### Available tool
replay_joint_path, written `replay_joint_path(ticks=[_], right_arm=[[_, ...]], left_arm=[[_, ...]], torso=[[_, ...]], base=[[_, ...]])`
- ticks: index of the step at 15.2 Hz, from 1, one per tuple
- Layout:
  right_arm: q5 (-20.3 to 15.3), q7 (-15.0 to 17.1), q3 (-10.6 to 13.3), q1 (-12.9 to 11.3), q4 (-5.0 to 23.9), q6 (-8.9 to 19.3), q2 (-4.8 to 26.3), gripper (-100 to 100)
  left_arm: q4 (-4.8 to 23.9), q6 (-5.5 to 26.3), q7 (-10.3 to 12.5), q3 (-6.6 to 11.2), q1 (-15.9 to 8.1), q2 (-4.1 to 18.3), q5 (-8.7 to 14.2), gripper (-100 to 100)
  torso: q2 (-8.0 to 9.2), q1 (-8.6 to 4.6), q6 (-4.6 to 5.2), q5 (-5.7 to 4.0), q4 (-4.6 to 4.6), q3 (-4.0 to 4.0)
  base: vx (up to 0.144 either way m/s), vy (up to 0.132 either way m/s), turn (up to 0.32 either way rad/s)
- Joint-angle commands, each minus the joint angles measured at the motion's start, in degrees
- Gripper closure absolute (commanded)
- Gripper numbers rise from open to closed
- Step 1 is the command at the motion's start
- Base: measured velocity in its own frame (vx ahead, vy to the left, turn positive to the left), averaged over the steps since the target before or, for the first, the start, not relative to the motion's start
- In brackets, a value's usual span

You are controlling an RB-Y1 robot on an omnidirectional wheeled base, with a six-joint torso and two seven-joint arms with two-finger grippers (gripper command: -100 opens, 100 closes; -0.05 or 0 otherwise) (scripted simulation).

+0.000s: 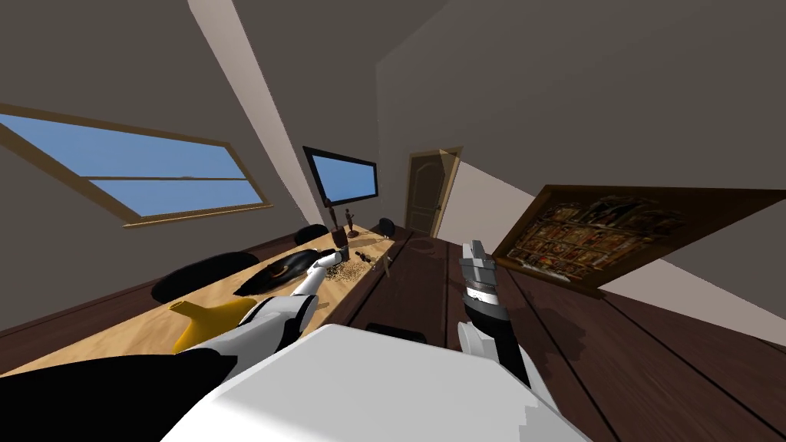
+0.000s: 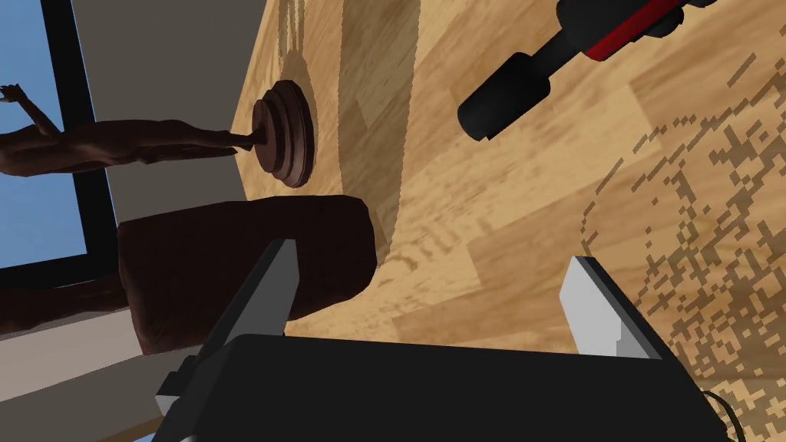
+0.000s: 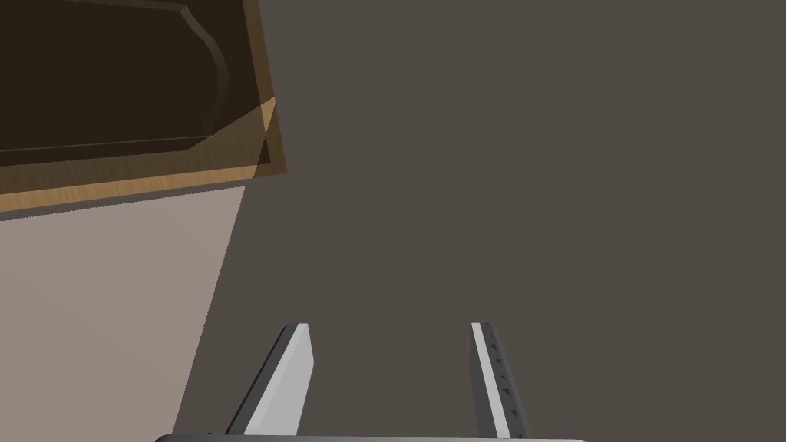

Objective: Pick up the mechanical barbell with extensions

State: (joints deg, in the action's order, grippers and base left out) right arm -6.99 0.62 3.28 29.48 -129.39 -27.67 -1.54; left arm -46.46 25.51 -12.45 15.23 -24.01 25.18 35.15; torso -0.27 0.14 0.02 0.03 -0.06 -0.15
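Mid-frame in the head view, the left gripper (image 2: 430, 257) hovers over the wooden table (image 2: 476, 230), jaws apart; the black-and-red barbell (image 2: 510, 96) lies just beyond, likely rigid and weighty, best clasped at its slim shaft; right gripper (image 3: 388, 326) spread, idle.

— What does the barbell (image 2: 506, 100) look like?
— A black rod with a thick cylindrical black end, a slimmer neck, and a red section further along.
— Its pose?
— Lying flat on the wooden tabletop (image 2: 476, 222), thick end nearest the left gripper (image 2: 434, 261).
— How near?
— Ahead of the fingertips, apart from them, untouched.
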Motion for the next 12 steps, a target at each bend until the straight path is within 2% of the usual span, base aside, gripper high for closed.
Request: replay_joint_path(ticks=[1, 2, 3, 5, 6, 7, 8, 9, 10, 12], right_arm=[[0.00, 0.00, 0.00, 0.00, 0.00, 0.00, 0.00, 0], [0.00, 0.00, 0.00, 0.00, 0.00, 0.00, 0.00, 0], [0.00, 0.00, 0.00, 0.00, 0.00, 0.00, 0.00, 0], [0.00, 0.00, 0.00, 0.00, 0.00, 0.00, 0.00, 0], [0.00, 0.00, 0.00, 0.00, 0.00, 0.00, 0.00, 0], [0.00, 0.00, 0.00, 0.00, 0.00, 0.00, 0.00, 0], [0.00, 0.00, 0.00, 0.00, 0.00, 0.00, 0.00, 0], [0.00, 0.00, 0.00, 0.00, 0.00, 0.00, 0.00, 0], [0.00, 0.00, 0.00, 0.00, 0.00, 0.00, 0.00, 0], [0.00, 0.00, 0.00, 0.00, 0.00, 0.00, 0.00, 0]], left_arm=[[2.84, 1.66, -0.38, 0.03, -1.07, -0.18, 1.21, -100], [2.84, 1.66, -0.38, 0.03, -1.07, -0.18, 1.21, -100], [4.29, 3.45, -0.71, 0.04, -2.68, -0.40, 2.48, -100], [5.70, 3.45, -0.71, 0.04, -2.68, -0.40, 2.48, -100], [7.41, 5.15, -1.02, 0.01, -4.19, -0.63, 3.66, -100], [8.23, 5.15, -1.02, 0.01, -4.19, -0.63, 3.66, -100], [9.81, 6.75, -1.31, -0.06, -5.58, -0.89, 4.77, -100], [10.91, 6.75, -1.31, -0.06, -5.58, -0.89, 4.77, -100], [12.59, 8.23, -1.58, -0.15, -6.85, -1.16, 5.79, -100], [13.23, 8.23, -1.58, -0.15, -6.85, -1.16, 5.79, -100]], torso=[[0.00, 0.00, 0.00, 0.00, 0.00, 0.00], [0.00, 0.00, -0.02, 0.00, -0.01, 0.00], [0.04, -0.02, -0.03, 0.00, 0.00, 0.01], [0.03, -0.01, -0.02, 0.00, 0.00, 0.02], [0.06, -0.02, -0.03, 0.00, 0.00, 0.03], [0.04, -0.01, -0.01, 0.00, 0.01, 0.02], [0.03, 0.00, -0.02, 0.00, 0.00, 0.01], [0.00, 0.00, 0.00, 0.00, 0.00, 0.00], [-0.01, 0.01, -0.02, 0.00, -0.01, -0.01], [0.00, 0.01, -0.02, 0.00, 0.00, 0.00]], base=[[0.057, 0.029, -0.041], [0.039, 0.021, -0.009], [0.042, 0.025, -0.018], [0.043, 0.026, -0.024], [0.048, 0.030, -0.018], [0.052, 0.032, -0.028], [0.059, 0.033, -0.037], [0.060, 0.035, -0.038], [0.057, 0.035, -0.030], [0.048, 0.029, -0.018]])
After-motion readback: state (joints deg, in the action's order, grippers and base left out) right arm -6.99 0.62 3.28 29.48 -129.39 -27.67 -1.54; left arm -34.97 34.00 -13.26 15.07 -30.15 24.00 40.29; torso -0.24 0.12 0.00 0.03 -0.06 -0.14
